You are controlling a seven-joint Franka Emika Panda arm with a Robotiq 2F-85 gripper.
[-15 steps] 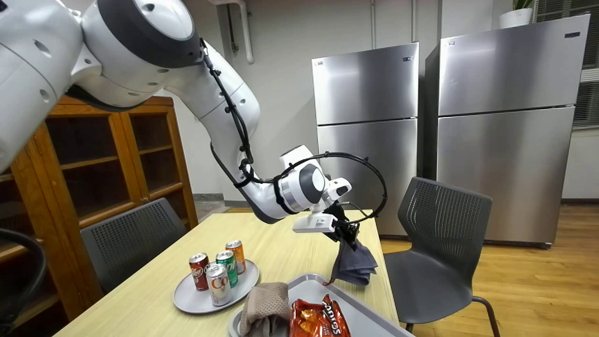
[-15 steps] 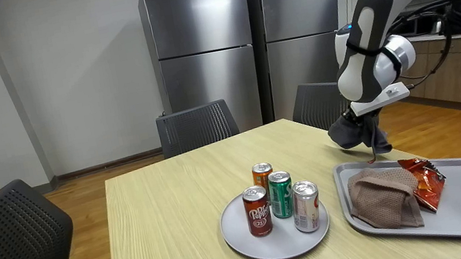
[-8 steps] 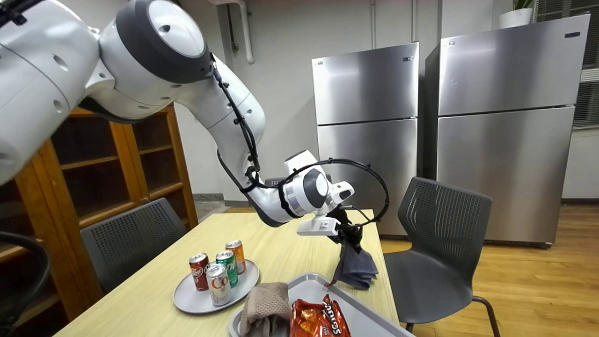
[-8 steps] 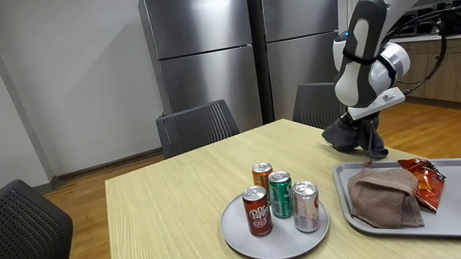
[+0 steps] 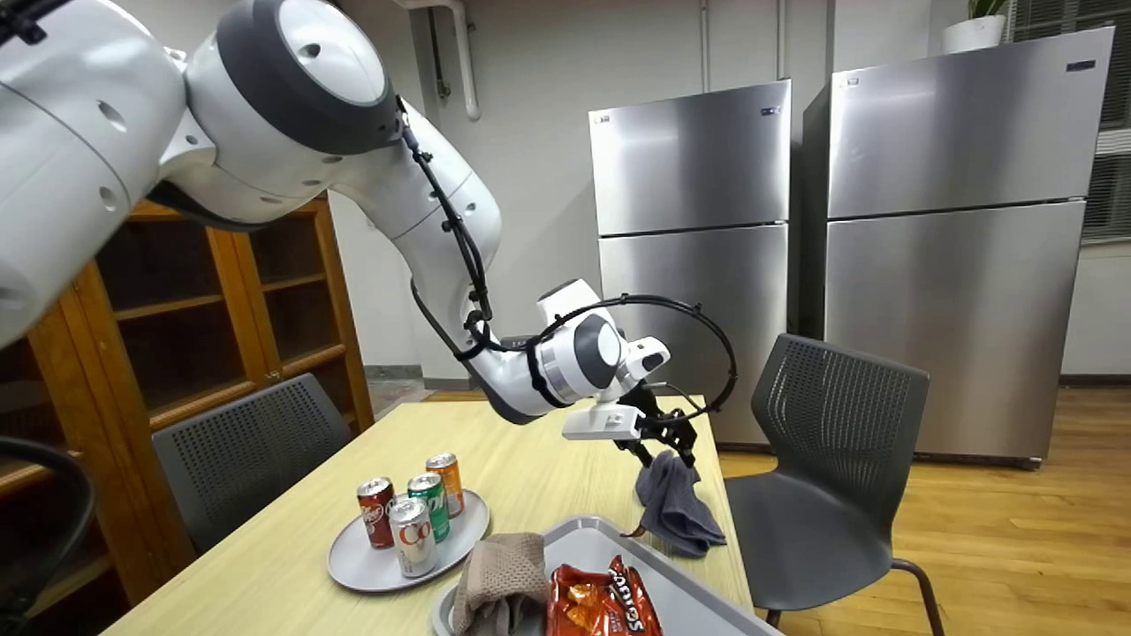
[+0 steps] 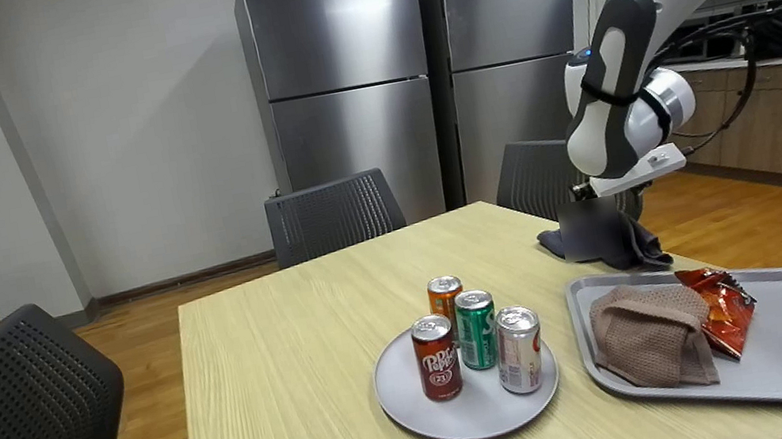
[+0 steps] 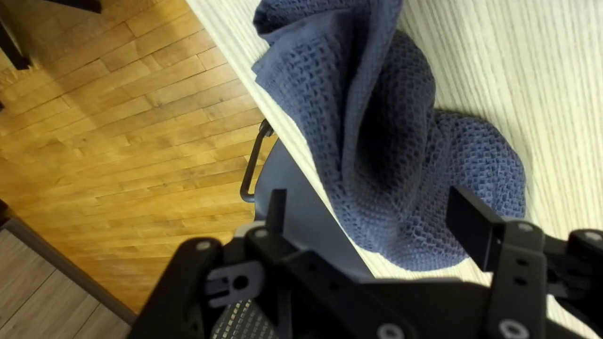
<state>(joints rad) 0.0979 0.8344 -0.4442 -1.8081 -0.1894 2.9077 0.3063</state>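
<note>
We have the fingers [image 7: 473, 228] spread wide, with nothing gripped between them. The blue cloth [image 7: 414, 155] lies crumpled on the worktop [image 7: 509, 70], close to its edge and just below the fingertips. In the wrist view most of it stretches ahead of the fingers, toward the top of that view; only its rounded near end reaches back into the gap, and that end sits closer to the finger on the right there. The finger on the left shows against the chair [image 7: 301, 212], past the worktop's edge.

We read the blue cloth's long axis as running roughly along that edge, so it crosses the line from finger to finger steeply rather than lying along it. A deep fold follows much the same direction. In an exterior view we see a hump of the blue cloth right under the fingers, the rest sloping off toward the tray [image 5: 689, 605]; whether a fingertip touches that hump, we cannot tell.

The tray, just beside the blue cloth, bears a brown cloth [image 5: 504, 574] and a red bag [image 5: 601, 601]. Four upright cans [image 6: 477, 333] stand on the plate [image 6: 467, 423], well apart from the fingers.
</note>
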